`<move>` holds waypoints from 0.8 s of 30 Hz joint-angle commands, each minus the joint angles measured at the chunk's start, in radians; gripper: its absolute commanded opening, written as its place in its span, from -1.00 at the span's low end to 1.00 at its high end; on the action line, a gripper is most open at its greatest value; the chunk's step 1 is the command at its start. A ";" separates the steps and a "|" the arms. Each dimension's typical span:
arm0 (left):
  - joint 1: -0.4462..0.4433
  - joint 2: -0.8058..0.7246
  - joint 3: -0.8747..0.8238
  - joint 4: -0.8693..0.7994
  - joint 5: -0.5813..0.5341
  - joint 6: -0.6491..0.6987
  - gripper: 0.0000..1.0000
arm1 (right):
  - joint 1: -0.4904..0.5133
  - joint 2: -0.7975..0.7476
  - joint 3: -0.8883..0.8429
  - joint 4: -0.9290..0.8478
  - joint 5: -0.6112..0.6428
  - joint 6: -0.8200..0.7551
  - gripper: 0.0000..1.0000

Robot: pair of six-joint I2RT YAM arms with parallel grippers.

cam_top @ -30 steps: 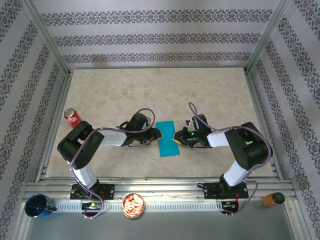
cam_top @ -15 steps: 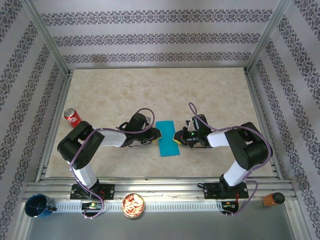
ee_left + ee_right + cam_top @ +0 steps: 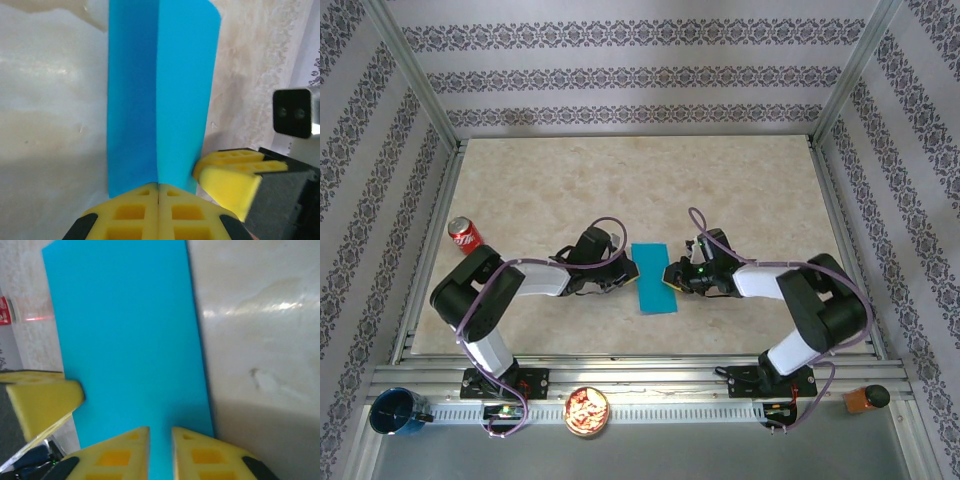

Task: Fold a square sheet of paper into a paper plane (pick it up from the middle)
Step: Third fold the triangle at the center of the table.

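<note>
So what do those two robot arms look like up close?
The left arm and right arm match: white tube links between black joints, with purple cables looping alongside. The left gripper and right gripper each end in two yellow block fingers with square moulded recesses. A small green light glows near the right wrist.

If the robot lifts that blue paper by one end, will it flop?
Probably a little: the paper looks thin, with one corner curling. Its centre crease likely stiffens it lengthwise. It seems light, so a push might slide it across the table.
</note>
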 commanded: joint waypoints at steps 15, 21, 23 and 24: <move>0.043 -0.080 -0.059 0.059 0.033 -0.096 -0.93 | 0.566 -0.459 -0.175 0.108 0.691 -0.850 -0.06; 0.043 -0.073 -0.056 0.070 0.040 -0.100 -0.93 | 0.710 -0.364 -0.176 0.217 0.832 -1.018 0.06; 0.043 -0.074 -0.055 0.071 0.040 -0.100 -0.93 | 0.735 -0.330 -0.168 0.224 0.863 -1.053 0.07; 0.043 -0.076 -0.054 0.070 0.040 -0.102 -0.93 | 0.747 -0.313 -0.168 0.231 0.873 -1.072 0.08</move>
